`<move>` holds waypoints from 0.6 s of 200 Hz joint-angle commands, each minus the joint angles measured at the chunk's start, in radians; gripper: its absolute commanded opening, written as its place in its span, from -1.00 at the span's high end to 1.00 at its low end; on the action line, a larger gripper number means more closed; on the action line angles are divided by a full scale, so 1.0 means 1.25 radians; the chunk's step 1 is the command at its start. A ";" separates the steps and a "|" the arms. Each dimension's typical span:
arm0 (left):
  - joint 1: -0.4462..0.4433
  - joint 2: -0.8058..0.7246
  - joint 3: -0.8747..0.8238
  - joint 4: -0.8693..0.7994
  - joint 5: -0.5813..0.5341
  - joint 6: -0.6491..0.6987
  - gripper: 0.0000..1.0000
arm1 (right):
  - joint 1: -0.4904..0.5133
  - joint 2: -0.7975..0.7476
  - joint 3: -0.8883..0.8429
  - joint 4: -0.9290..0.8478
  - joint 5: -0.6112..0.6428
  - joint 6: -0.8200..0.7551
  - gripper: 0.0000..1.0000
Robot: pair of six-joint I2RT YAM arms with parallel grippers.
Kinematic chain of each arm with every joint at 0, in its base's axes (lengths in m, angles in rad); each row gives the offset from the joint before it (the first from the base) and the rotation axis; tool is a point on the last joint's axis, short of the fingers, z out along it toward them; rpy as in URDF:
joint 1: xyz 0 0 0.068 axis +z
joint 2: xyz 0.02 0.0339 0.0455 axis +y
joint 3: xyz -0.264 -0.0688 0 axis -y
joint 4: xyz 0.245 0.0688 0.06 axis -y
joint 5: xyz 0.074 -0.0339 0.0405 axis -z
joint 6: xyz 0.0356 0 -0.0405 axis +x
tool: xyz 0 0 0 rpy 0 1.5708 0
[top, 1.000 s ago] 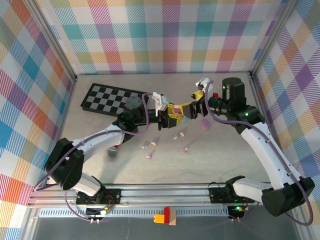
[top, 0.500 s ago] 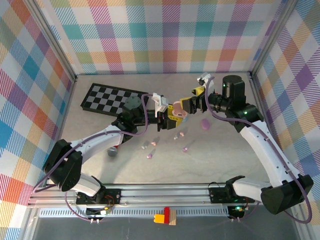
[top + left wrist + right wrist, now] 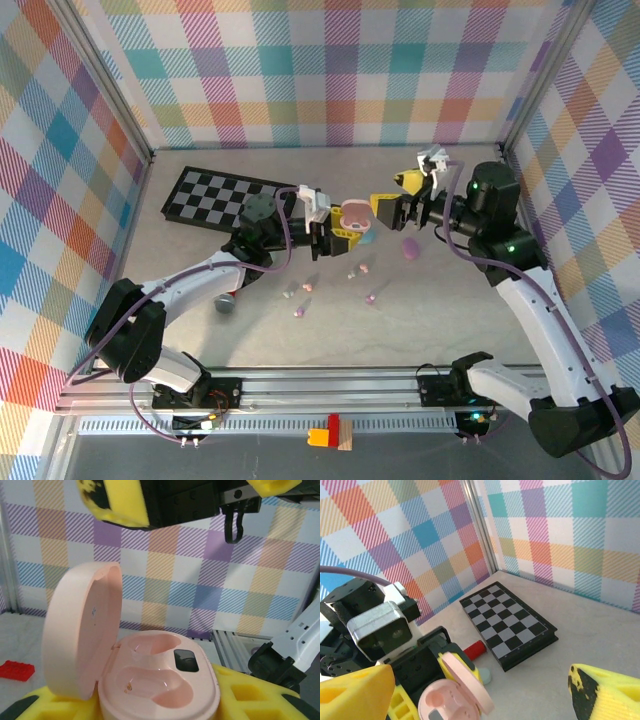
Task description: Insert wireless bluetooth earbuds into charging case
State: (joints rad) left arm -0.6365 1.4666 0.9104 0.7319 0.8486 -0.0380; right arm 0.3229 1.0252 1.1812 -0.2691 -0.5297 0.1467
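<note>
Now the open pink case faces upward.

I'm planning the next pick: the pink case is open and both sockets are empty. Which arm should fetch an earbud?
Right. The right hand is open and empty beside the pink charging case, which the left hand grips. The earbuds lie on the table nearby.

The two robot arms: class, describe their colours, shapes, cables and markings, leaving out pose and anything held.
The left arm and right arm share white curved links, black rounded joints and a thin purple cable each. The left gripper and right gripper have black bodies, blocky yellow fingers with black scuffs, and a white camera housing behind.
</note>
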 commanded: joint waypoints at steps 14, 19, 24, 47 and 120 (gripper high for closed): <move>0.039 -0.057 -0.050 0.090 0.018 -0.042 0.16 | -0.040 0.007 -0.080 0.014 0.043 0.119 -0.79; 0.044 -0.066 -0.057 0.090 0.016 -0.042 0.16 | -0.040 0.009 -0.092 0.007 0.054 0.128 -0.75; 0.049 -0.073 -0.064 0.090 0.015 -0.042 0.16 | -0.042 0.013 -0.104 -0.001 0.072 0.137 -0.72; 0.073 -0.104 -0.094 0.093 0.013 -0.045 0.16 | -0.048 0.049 -0.155 -0.022 0.070 0.175 -0.58; 0.114 -0.140 -0.119 0.103 0.040 -0.071 0.15 | -0.046 0.379 -0.151 -0.083 -0.061 0.097 -0.40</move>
State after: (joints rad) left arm -0.5049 1.3190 0.7742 0.8146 0.8574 -0.1013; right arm 0.2646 1.3911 0.9733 -0.3454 -0.5255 0.3256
